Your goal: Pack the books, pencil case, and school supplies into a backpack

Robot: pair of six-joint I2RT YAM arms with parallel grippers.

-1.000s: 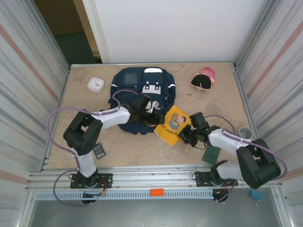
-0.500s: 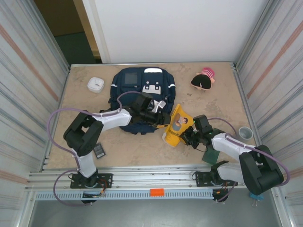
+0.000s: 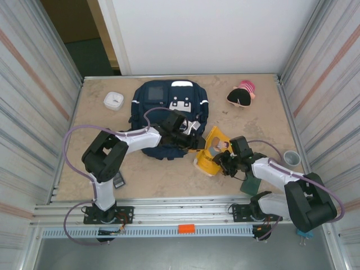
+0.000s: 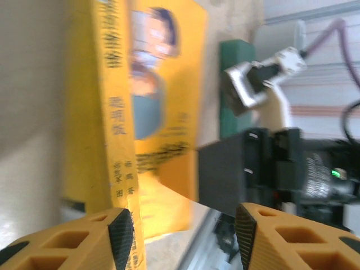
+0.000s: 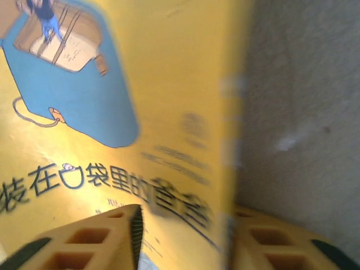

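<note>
Yellow book (image 3: 206, 163) being propped on edge, tilted, just beside backpack (image 3: 169, 98); judged: being readied for sliding in. Left gripper (image 4: 183, 225) released, spine at one finger. Right gripper (image 5: 188, 225) jaws parted, book's edge being steadied, not clamped.

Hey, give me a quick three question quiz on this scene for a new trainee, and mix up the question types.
1. True or false: the yellow book lies flat on the table.
2. The green book sits: A far left, B near right, C far middle.
3. What colour is the backpack?
Key: 1 false, it is tilted up. 2 B. 3 navy blue.
</note>
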